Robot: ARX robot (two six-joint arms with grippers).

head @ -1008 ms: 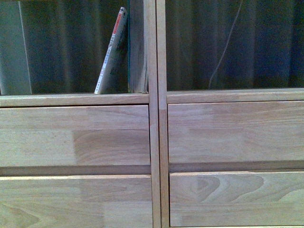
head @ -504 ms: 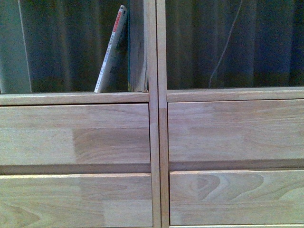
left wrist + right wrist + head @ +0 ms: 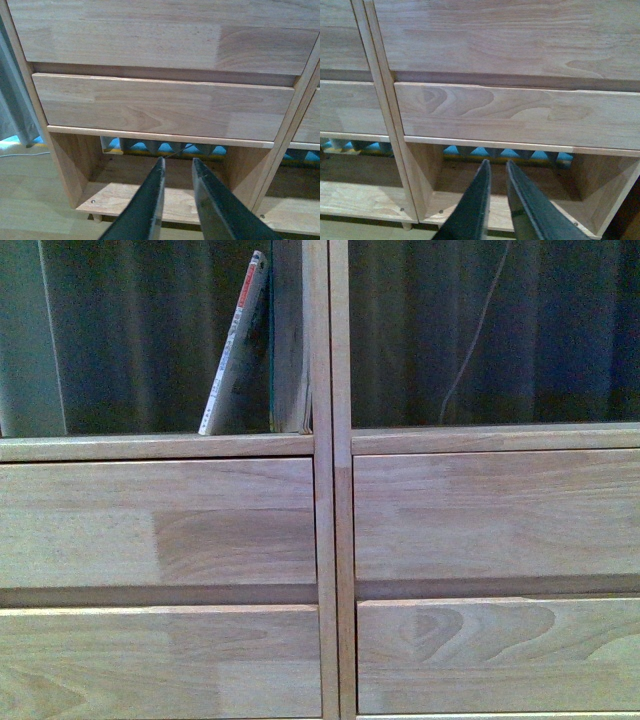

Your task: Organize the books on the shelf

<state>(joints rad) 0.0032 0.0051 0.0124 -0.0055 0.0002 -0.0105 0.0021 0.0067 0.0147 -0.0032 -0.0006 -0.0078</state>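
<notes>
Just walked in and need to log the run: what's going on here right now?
Nothing is being handled at the moment. Two books stand in the light-wood shelf's upper left compartment: a thin paperback leans against a thicker book standing by the centre divider. The upper right compartment shows no books. Both arms are low, facing the open bottom compartments under the drawers. The left gripper and right gripper hold nothing, their jaws only slightly apart.

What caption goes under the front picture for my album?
Thin paperback leaning on a thicker book in the wooden shelf, above closed drawers.
</notes>
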